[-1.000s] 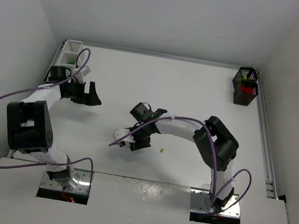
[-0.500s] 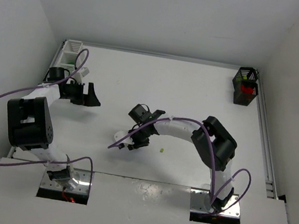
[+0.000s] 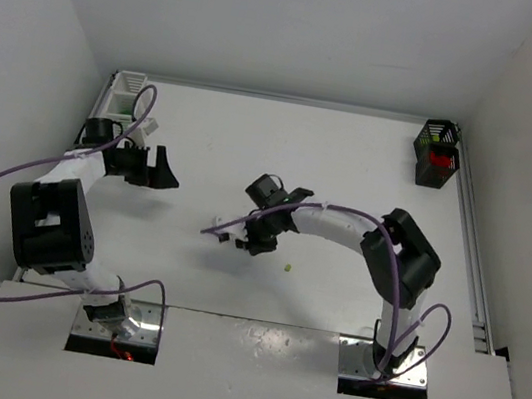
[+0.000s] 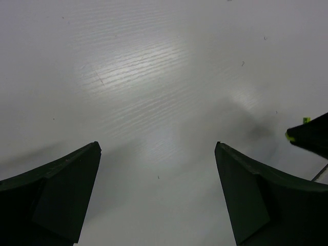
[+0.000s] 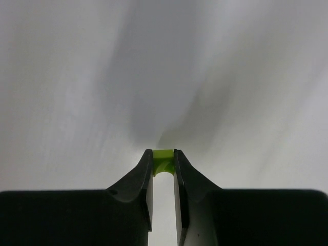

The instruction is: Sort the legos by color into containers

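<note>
White table (image 3: 353, 163), lime lego (image 5: 164, 162) pinched in wrist view, hidden overhead

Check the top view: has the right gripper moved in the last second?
Yes. The right gripper, pinching a lime lego, has shifted slightly right and toward the far edge, judged against the loose lime lego.

light: bright, overhead | glare: sheen on table (image 4: 128, 72) | shadows: soft, diffuse
</note>
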